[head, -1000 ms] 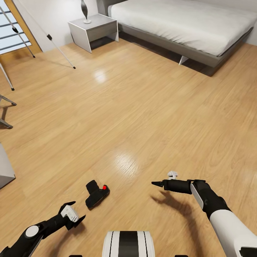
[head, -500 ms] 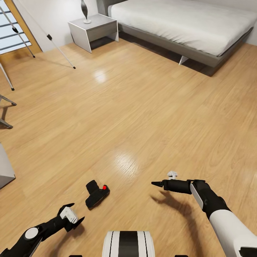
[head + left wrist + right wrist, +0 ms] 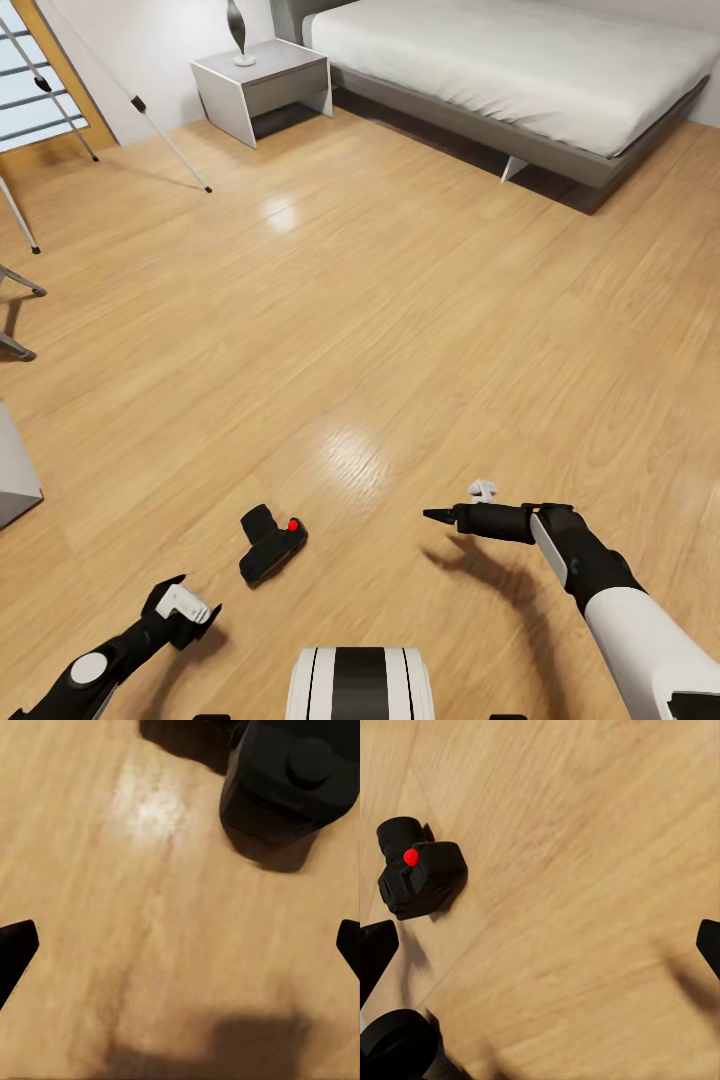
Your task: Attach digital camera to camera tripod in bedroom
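Two open grippers, left gripper [image 3: 185, 610] near floor-lying digital camera [image 3: 272, 543]

A home bedroom — low grey bed [image 3: 520, 70], nightstand [image 3: 262, 88], wood floor [image 3: 400, 320].

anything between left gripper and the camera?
Nothing: just bare wood floor between the left gripper and the camera, per the head view.

Digital camera [image 3: 272, 543] on floor [image 3: 400, 330] between grippers; camera tripod [image 3: 60, 95] far left.
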Robot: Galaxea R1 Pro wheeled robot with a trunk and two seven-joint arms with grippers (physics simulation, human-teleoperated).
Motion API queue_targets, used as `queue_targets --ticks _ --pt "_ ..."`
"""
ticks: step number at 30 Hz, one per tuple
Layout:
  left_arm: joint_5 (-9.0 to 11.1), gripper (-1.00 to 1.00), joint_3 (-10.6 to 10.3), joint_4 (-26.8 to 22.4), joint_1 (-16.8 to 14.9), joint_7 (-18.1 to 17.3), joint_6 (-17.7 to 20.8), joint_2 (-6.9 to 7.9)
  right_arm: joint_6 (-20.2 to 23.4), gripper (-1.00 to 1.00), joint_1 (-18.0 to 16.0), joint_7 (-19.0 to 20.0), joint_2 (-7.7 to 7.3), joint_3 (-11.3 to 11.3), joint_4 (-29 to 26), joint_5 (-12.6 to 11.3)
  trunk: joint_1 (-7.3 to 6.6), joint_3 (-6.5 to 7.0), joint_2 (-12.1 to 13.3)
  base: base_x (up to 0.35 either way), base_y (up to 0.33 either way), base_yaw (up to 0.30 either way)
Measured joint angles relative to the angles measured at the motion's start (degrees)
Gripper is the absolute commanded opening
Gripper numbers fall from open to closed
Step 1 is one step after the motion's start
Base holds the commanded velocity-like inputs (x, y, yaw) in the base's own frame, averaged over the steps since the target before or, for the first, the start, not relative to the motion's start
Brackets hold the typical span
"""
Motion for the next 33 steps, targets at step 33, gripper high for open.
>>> queue_targets --ticks 33 --pt "-10.1 1.0 -0.2 -3.3 -0.4 2.8 0.3 -6.55 -0.1 1.0 0.0 -1.8 0.05 0.0 0.0 0.0 0.0 0.0 0.0 0.0 0.0 0.0"
